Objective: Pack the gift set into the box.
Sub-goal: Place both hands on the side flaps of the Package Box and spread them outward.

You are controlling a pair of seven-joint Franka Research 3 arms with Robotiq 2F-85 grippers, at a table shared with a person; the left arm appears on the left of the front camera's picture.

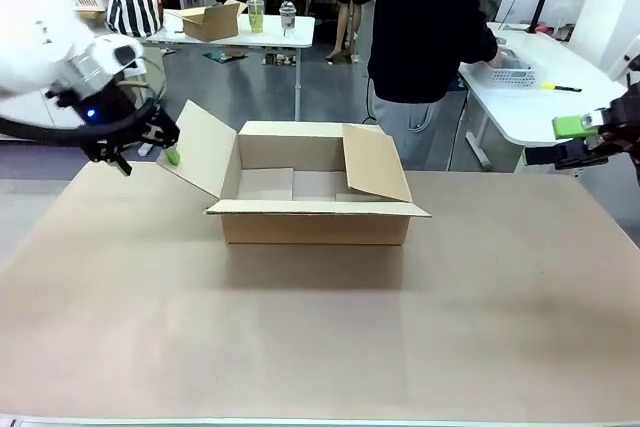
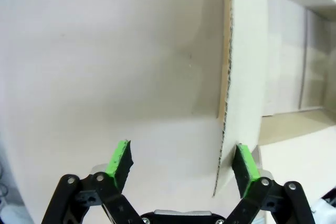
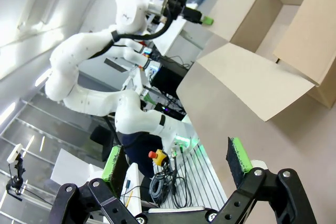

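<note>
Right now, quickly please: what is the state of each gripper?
Left gripper: open, with the edge of the box flap between its fingers, not clamped.
Right gripper: open, holding nothing.

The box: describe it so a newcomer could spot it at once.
Start at the wide brown table nearest the robot. At its far middle sits the box, a shallow corrugated carton with its top flaps open. It is far larger than the small carton on the white table behind.
</note>
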